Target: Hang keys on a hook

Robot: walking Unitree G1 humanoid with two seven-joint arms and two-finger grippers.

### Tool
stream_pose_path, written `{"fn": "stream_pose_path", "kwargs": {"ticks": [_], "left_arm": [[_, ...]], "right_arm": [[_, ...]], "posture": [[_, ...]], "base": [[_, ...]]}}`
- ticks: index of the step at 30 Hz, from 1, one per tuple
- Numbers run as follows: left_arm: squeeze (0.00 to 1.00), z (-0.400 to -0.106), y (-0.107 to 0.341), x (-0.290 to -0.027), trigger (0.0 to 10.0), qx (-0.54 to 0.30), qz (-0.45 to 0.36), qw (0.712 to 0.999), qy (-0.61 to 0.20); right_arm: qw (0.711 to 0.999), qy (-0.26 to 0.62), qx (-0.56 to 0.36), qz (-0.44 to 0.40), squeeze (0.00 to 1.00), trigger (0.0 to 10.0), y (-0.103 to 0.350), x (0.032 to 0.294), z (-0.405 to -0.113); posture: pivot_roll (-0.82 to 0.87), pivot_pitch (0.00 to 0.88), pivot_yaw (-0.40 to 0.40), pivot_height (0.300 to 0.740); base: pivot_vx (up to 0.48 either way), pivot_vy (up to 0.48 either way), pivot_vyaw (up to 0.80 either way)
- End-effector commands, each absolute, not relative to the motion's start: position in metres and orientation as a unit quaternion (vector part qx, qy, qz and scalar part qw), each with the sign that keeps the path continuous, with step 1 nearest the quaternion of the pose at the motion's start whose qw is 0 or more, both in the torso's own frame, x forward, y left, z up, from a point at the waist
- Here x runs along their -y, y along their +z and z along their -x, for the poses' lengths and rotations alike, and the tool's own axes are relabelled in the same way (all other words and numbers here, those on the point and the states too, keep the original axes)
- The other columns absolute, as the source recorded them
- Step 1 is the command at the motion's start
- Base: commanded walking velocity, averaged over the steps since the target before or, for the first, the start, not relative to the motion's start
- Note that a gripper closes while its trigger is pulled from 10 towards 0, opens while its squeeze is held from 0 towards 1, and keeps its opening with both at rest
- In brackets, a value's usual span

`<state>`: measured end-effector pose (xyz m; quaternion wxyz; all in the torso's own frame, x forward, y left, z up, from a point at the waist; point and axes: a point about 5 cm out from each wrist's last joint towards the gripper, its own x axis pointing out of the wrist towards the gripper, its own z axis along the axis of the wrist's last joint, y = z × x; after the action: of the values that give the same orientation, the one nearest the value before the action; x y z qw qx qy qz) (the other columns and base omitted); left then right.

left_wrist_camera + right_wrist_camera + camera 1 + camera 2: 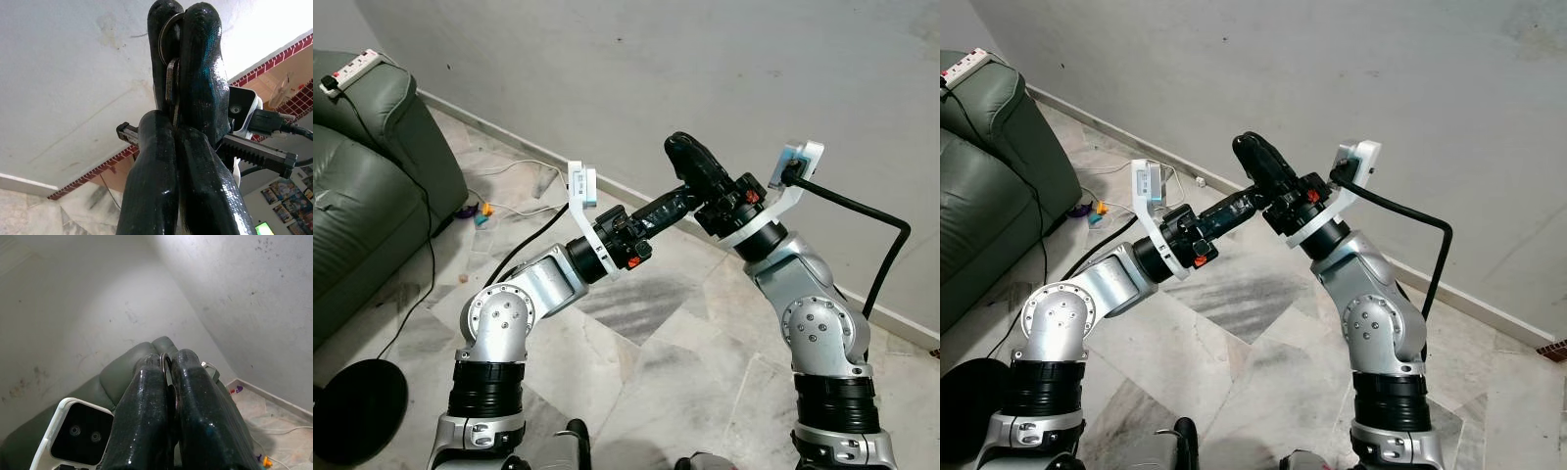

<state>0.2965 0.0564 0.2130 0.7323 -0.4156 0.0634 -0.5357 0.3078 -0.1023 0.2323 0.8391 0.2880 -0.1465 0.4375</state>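
Both silver arms rise from the lower edge of the head views and meet in mid-air in front of the robot's chest, above a pale marble floor [685,323]. Where they meet, the left gripper [1252,201] and the right gripper [683,149] cross, their black fingers overlapping.

Seen from the right wrist, the right gripper's two fingers are pressed together on a metal key ring [165,363], which pokes out between their tips. From the left wrist, the keys [170,81] hang flat in the narrow slot between the right gripper's fingers, the ring looping near the tips; the left gripper's fingers [151,171] are closed against each other just beneath, and whether they touch the keys cannot be made out.

Ahead of the arms a bare grey wall [636,69] meets the floor along a white skirting board, with open floor between it and the robot. To the robot's left stands a green sofa [362,186] with a white power strip [352,70] on its arm, loose cables [524,196] trailing over the floor beside it. A thick black cable [876,230] loops out from the right wrist camera mount.
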Motion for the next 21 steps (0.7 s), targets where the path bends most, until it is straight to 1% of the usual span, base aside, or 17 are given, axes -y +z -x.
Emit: {"fn": "stream_pose_path", "kwargs": {"ticks": [1,7,8,21], "left_arm": [[0.0,-0.2994,0.2329,-0.0637,0.0,-0.007,0.42,0.736,-0.531],[0.0,-0.2985,0.2317,-0.0641,0.0,-0.009,0.421,0.736,-0.531],[0.0,-0.2986,0.232,-0.0639,0.0,-0.008,0.423,0.734,-0.531],[0.0,-0.2975,0.2322,-0.063,0.0,-0.008,0.419,0.735,-0.534]], "right_arm": [[0.825,0.475,0.121,-0.282,0.0,10.0,0.2251,0.0862,-0.301],[0.831,0.467,0.126,-0.274,0.0,10.0,0.2258,0.0874,-0.3028],[0.831,0.467,0.127,-0.273,1.0,10.0,0.2258,0.0873,-0.3031],[0.834,0.466,0.131,-0.266,1.0,10.0,0.2258,0.0879,-0.3026]], "posture": [[-0.07,0.229,0.047,0.74],[-0.07,0.228,0.045,0.74],[-0.07,0.228,0.045,0.74],[-0.07,0.228,0.047,0.74]], "base": [[0.0,0.0,0.0],[0.0,0.0,0.0],[0.0,0.0,0.0],[0.0,0.0,0.0]]}}
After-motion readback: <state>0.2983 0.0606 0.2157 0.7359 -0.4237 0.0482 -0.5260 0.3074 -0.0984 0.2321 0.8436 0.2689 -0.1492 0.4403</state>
